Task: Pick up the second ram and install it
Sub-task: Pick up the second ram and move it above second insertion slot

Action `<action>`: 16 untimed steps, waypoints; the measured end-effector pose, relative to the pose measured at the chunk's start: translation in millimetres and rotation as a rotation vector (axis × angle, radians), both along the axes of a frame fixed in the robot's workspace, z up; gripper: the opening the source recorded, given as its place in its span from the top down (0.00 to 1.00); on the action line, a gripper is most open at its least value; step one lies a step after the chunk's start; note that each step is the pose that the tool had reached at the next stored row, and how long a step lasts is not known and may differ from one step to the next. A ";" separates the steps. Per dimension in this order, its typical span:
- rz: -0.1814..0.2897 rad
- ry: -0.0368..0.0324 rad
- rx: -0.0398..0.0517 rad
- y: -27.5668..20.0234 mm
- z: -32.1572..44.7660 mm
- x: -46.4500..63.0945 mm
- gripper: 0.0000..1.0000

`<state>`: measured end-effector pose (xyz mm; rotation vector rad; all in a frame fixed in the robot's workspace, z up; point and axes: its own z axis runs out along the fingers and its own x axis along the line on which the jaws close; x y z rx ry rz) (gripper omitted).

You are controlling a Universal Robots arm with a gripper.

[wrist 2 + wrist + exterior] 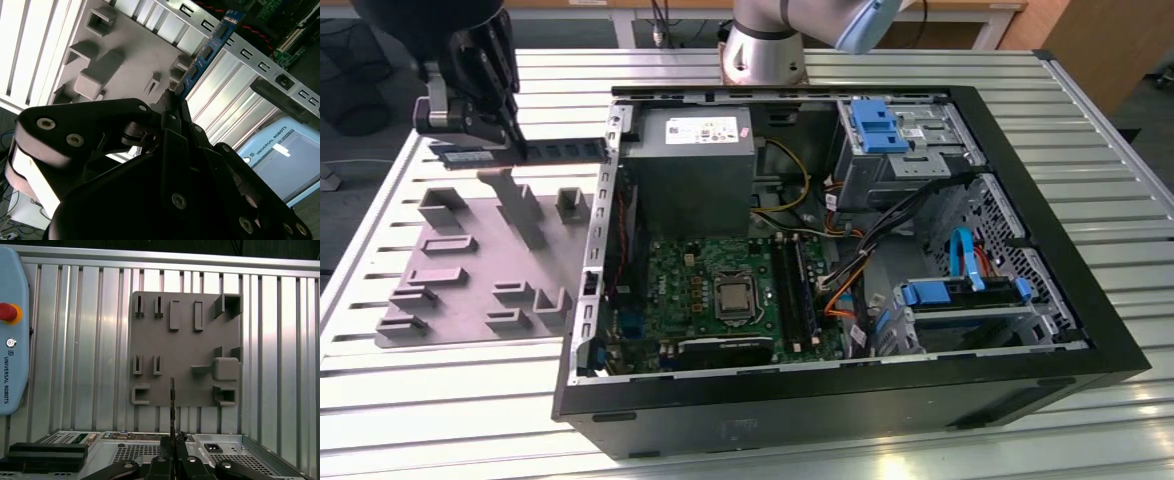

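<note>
The hand (494,150) is seen clamped on the second ram (567,148), with the fingers pressed against both flat faces of the stick near the middle of its length. The stick is held on edge and roughly level above the table (454,400), over the side of the grey fixture plate (474,265) that lies toward the arm's base (767,50). One end is pointed at the open computer case (854,400) and is seen close to the case's side wall. Whether the stick is touching the plate's upright posts cannot be told.

In the second wrist view the blue-green board (207,50), with its row of dark chips, is shown running out from between the closed fingers (167,117) of the hand (172,102). In the first wrist view it is seen edge-on as a thin line (172,400) above the hand (172,452), crossing the edge of the fixture plate (185,347) nearest the case.

The fixture plate is laid flat near the table edge at the exterior view's left, just beside the case. Inside the case a green motherboard (707,290) is exposed, with long black memory slots (794,285) beside the processor socket, and a grey power supply (687,165) is mounted toward the arm's base. A teach pendant (10,330) with a red button is seen on the table.
</note>
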<state>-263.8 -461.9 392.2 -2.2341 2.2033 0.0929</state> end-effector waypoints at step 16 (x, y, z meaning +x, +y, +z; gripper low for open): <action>0.000 -0.0001 0.0000 0.0 0.0 14.0 0.86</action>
